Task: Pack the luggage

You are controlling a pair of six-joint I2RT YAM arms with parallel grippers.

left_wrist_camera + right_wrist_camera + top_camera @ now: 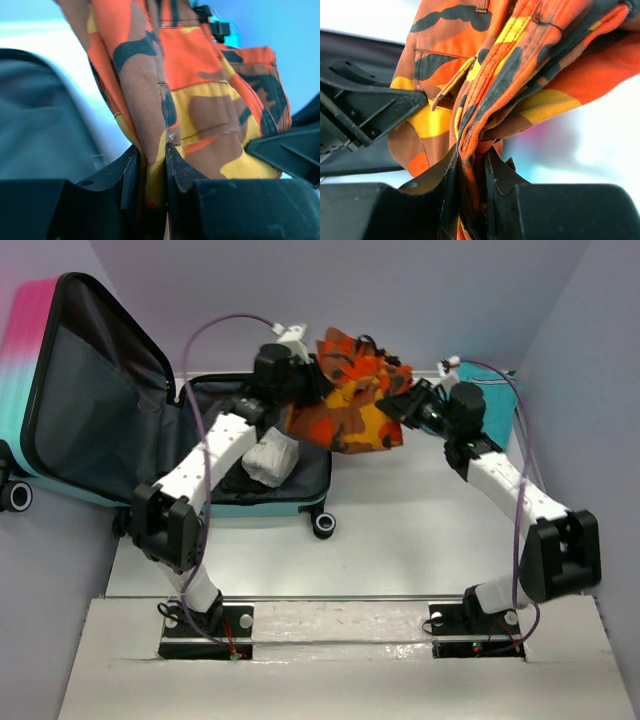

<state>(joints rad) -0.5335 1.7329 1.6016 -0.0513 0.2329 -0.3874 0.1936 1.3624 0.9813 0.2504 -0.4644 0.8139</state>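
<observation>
The luggage (60,350), pink fading to teal with dark grey lining, lies open at the left, its lid propped up and its lower half (225,502) flat on the table. An orange, yellow and brown camouflage garment (350,405) hangs in the air between both grippers, at the case's right edge. My left gripper (300,390) is shut on its left side; folded cloth (152,170) fills the jaws. My right gripper (405,405) is shut on its right side, a bunched band (472,165) pinched between the fingers. A white bundle (270,462) lies inside the case.
A teal object (497,410) stands behind the right arm at the back right. The case's black wheels (323,524) stick out toward the table's middle. Grey walls close in the table on both sides.
</observation>
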